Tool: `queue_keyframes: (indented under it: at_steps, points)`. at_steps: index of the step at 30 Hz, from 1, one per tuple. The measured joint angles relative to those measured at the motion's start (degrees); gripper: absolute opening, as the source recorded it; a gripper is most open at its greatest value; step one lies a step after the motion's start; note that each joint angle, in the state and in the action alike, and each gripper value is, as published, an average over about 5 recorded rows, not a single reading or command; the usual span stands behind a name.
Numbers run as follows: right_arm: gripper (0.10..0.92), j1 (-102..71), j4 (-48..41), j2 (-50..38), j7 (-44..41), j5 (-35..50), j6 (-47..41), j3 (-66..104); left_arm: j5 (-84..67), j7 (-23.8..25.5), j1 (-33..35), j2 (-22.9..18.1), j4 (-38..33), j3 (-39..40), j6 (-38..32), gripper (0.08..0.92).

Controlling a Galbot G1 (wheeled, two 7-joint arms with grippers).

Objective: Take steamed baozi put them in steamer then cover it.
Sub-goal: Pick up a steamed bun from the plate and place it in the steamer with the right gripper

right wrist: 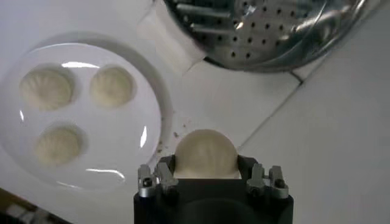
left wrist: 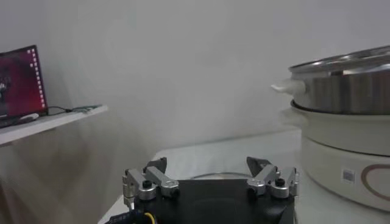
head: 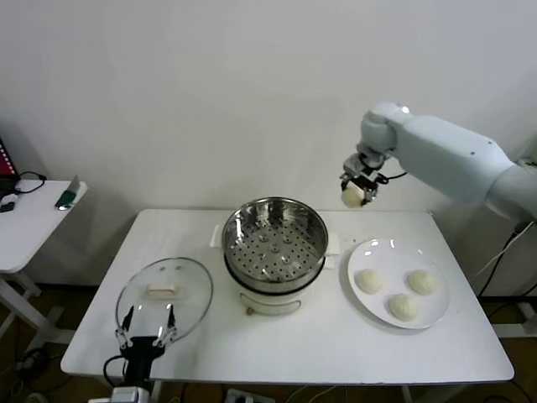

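My right gripper hangs high above the table between the steamer and the plate, shut on one cream baozi that fills the space between its fingers. The steel steamer stands open at the table's middle, and its perforated tray holds nothing. Three more baozi lie on the white plate to the right. The glass lid lies flat to the steamer's left. My left gripper waits open at the lid's near edge, its fingers wide apart.
A low side table with a phone and cables stands off to the left, with a laptop screen on it. The white wall runs close behind the table's far edge.
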Motion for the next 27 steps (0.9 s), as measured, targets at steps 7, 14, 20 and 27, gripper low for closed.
queue_keyframes:
  at_steps: [7, 14, 20, 27]
  points:
    - [0.67, 0.91, 0.43, 7.15, -0.29, -0.99, 4.51, -0.18, 0.04, -0.03, 0.75, 0.18, -0.19, 0.0, 0.0, 0.823]
    - [0.67, -3.29, -1.57, 13.29, 0.99, -8.51, 9.6, 1.88, -0.11, -0.04, 0.68, 0.31, -0.52, -0.3, 0.17, 0.823]
    - [0.67, -8.07, -4.36, 16.86, 2.53, -16.65, 13.1, 4.06, -0.49, -0.05, 0.68, 0.41, -0.78, -0.91, 0.18, 0.823]
    - [0.67, -12.75, -6.84, 19.2, 3.73, -24.17, 15.51, 6.33, -0.95, -0.07, 1.11, 0.9, -0.42, -1.76, -0.07, 0.823]
